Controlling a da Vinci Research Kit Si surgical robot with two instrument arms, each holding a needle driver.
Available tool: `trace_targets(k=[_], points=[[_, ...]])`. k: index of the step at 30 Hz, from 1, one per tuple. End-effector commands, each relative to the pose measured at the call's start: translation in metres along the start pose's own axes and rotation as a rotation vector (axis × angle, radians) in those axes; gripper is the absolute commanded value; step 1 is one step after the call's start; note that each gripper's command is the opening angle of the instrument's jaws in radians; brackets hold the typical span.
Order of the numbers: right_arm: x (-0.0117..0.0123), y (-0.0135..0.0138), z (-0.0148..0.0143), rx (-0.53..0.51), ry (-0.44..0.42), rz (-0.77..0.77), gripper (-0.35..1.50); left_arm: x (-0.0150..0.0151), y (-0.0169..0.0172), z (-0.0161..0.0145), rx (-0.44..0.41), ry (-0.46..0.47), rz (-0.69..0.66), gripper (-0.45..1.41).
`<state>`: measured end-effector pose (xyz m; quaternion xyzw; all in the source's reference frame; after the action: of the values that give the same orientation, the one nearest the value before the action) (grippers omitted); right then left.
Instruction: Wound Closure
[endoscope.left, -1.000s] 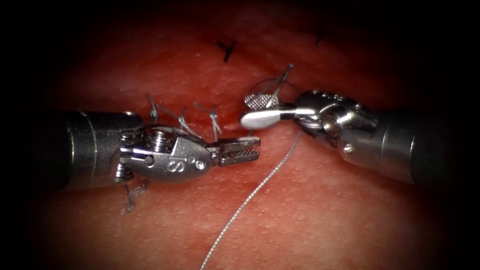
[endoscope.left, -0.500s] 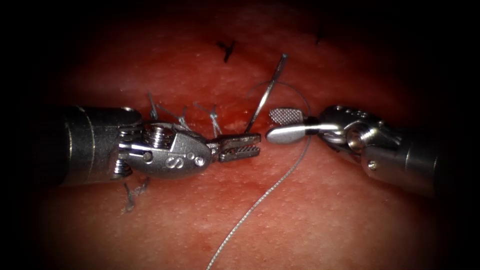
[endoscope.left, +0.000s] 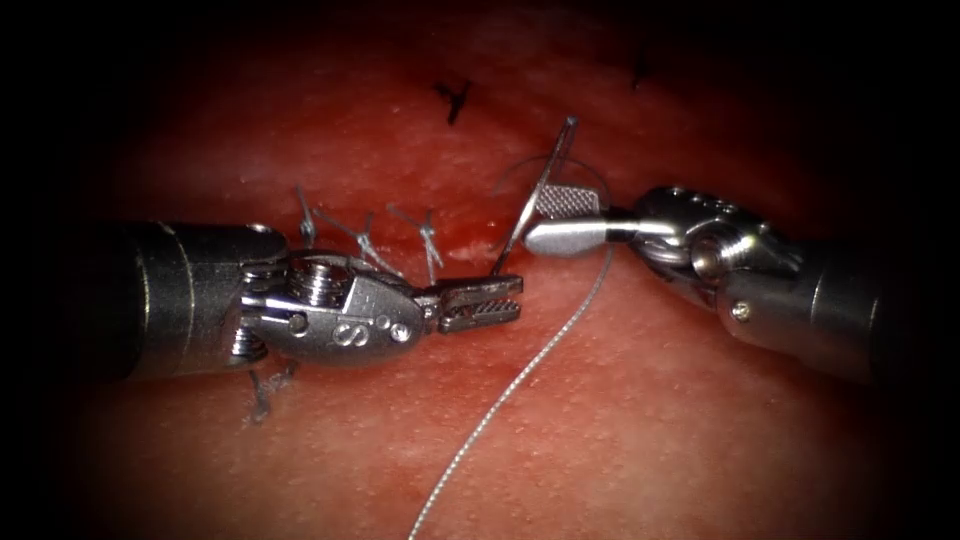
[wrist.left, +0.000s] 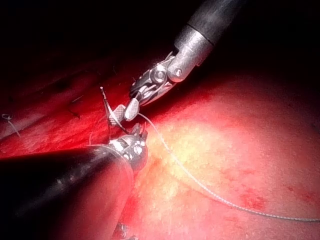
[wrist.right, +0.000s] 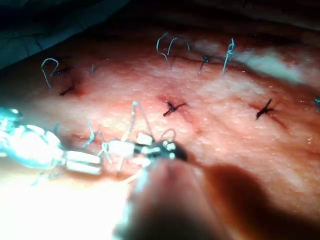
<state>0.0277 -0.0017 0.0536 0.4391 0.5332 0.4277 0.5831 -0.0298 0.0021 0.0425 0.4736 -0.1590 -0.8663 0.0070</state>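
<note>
The left hand (endoscope.left: 482, 300) sat open by the curved needle's lower end, the needle standing up at the tissue (endoscope.left: 650, 420). The right hand (endoscope.left: 560, 220) gaped wide beside the needle's shaft (gripping nothing). Thread (endoscope.left: 500, 400) trailed toward the tissue's near edge.

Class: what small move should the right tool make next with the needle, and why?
Probably close the right tool on the needle: its open jaws, holding nothing, flank the needle's middle. The needle's lower end meets the left tool; whether gripped there or in the tissue, I cannot tell.
</note>
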Motion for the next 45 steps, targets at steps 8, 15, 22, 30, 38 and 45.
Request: trace_targets(k=[8, 15, 22, 30, 38, 45], points=[[0.001, 0.0007, 0.0026, -0.006, 0.029, 0.017, 1.48, 0.0003, -0.0001, 0.0011, 0.005, 0.007, 0.0, -0.45], [0.0024, 0.0011, 0.0033, -0.02, 0.085, 0.062, 1.34, 0.0003, -0.0001, 0.0009, 0.004, 0.008, 0.001, -0.45], [0.0021, 0.0009, 0.0033, -0.054, 0.107, 0.105, 1.29, 0.0003, -0.0001, 0.0008, 0.006, 0.01, 0.001, -0.45], [0.0014, 0.0002, 0.0034, -0.103, 0.1, 0.133, 1.19, 0.0004, -0.0001, 0.001, 0.007, 0.009, 0.001, -0.45], [0.0016, 0.0003, 0.0027, -0.254, 0.146, 0.185, -0.35, 0.0004, -0.0001, 0.0009, 0.007, 0.009, 0.006, -0.45], [0.0027, 0.001, 0.0014, -0.287, 0.231, 0.209, -0.35, 0.0007, 0.0001, 0.0009, 0.007, 0.009, 0.007, -0.45]])
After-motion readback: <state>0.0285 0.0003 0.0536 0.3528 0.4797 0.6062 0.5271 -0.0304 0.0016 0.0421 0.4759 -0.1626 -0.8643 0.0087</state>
